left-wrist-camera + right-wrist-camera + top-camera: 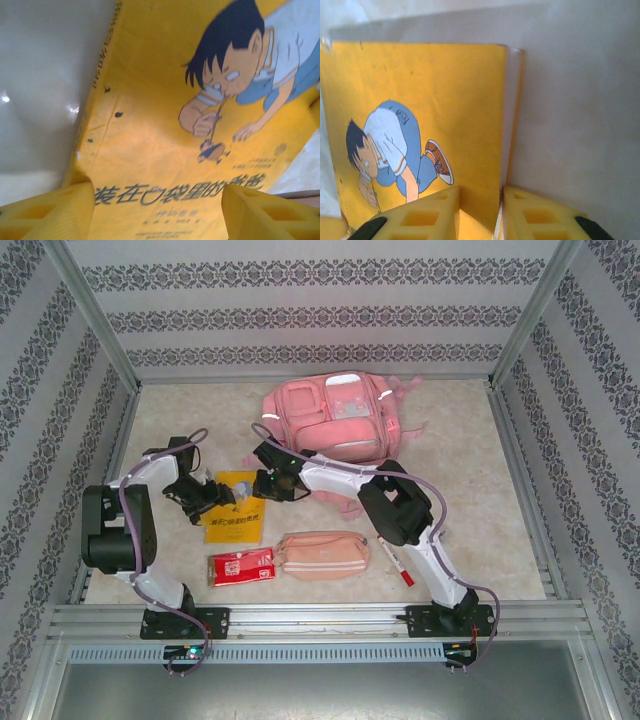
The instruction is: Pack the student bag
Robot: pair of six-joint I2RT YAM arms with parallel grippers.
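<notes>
Nearest the arm bases, a red packet [240, 566] lies flat on the surface [480, 490], with the small pink pencil pouch [322, 552] just beside it to the right and a red pen [400, 566] further right, next to the right arm. Just behind the packet lies a yellow book [235, 512], its cover showing a drawn dark-haired boy. The left tool [213, 495] hangs over the book's left side, wide open, its yellow fingers [50, 212] spread apart with the cover showing between them and nothing held. The right tool [270, 485] meets the book's far right edge; in the right wrist view it is narrowed to a slim gap, with the book's page edge between its two fingers but not yet gripped. Behind both tools, close to the far wall, the student bag [335, 415] lies with its front pockets facing up, touched by neither tool
</notes>
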